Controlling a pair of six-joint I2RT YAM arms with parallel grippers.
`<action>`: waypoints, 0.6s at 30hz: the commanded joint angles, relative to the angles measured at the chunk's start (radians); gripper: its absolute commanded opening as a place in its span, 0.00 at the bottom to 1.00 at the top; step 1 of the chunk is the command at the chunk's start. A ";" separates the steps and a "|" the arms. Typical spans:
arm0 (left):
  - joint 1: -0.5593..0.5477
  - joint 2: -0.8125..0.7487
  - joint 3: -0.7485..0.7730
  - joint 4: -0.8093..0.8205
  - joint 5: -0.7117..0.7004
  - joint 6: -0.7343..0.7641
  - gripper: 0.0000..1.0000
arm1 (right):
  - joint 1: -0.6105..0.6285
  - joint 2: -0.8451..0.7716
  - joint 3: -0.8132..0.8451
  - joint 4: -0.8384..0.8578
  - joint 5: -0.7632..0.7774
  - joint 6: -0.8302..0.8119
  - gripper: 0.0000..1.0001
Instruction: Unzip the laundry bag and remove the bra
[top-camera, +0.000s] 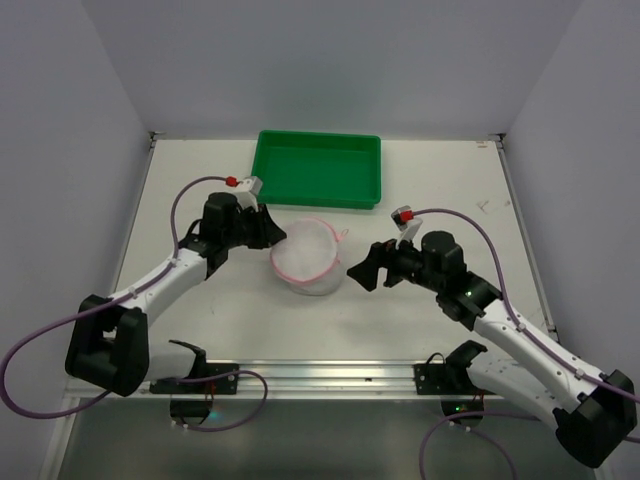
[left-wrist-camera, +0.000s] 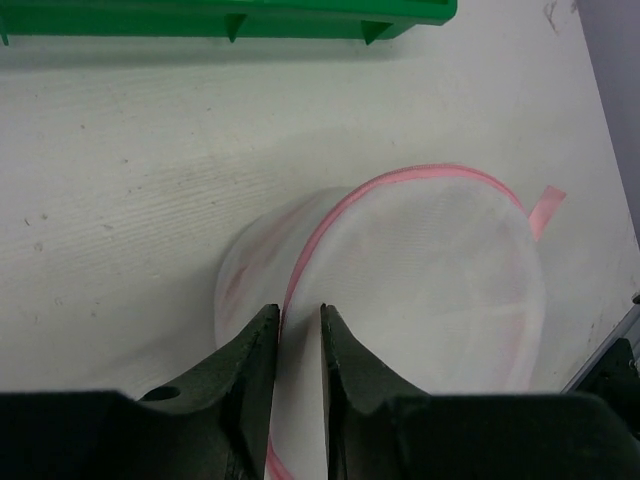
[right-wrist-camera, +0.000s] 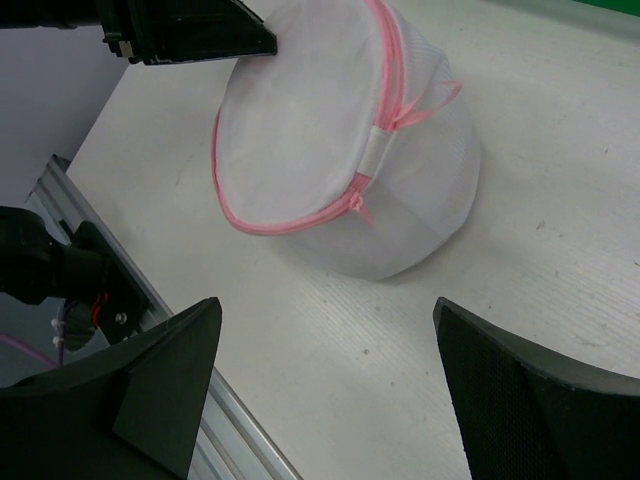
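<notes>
Hidden: contents of the laundry bag (top-camera: 305, 260) cannot be made out through the mesh — only white is seen.
Cut off: the green tray (top-camera: 318, 137) is cropped to its near wall in the left wrist view.
Bag location: it is set mid-table (top-camera: 450, 200), just in front of the tray, tilted.
Bag material: soft round white mesh with pink zip trim around the rim.
Left gripper (left-wrist-camera: 297, 330): black fingers are pinched nearly together on the bag's pink rim.
Right gripper (right-wrist-camera: 330, 400): fingers are held wide apart — near the bag, not touching.
</notes>
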 joint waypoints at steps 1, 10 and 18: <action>0.010 -0.012 0.085 -0.001 0.032 0.060 0.26 | 0.002 -0.032 0.003 0.003 0.002 0.015 0.88; 0.009 -0.076 0.153 -0.112 0.001 0.106 0.11 | 0.002 -0.042 0.008 -0.008 -0.001 0.022 0.88; -0.010 -0.126 0.217 -0.144 0.084 0.033 0.03 | 0.002 -0.068 0.018 -0.023 0.017 0.030 0.88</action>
